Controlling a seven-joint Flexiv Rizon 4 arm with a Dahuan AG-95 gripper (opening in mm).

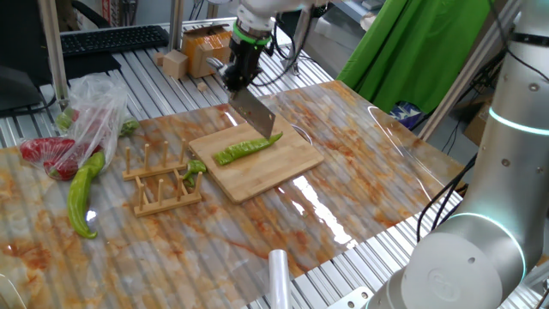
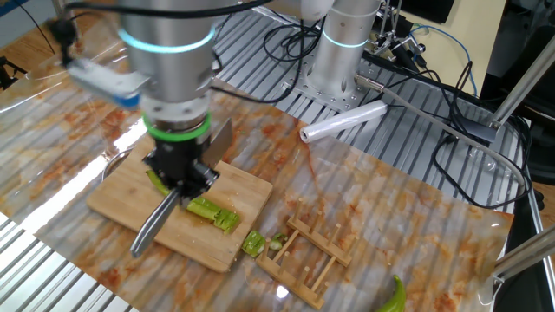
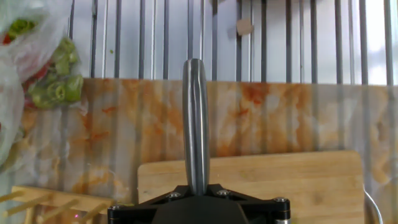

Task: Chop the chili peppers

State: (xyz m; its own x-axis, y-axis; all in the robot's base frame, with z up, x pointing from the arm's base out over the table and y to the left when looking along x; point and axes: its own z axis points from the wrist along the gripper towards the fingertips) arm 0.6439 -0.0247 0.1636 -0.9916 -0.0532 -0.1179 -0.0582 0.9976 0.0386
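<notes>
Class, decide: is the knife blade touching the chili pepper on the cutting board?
Cannot tell. In one fixed view the knife tip overlaps the chili pepper; no view shows plain contact or gap.

Robotics lab; cabled aluminium-slat bench [image 1: 360, 257]

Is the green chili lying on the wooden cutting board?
Yes, the chili pepper lies across the top of the cutting board, just below the knife held in the gripper.
</notes>
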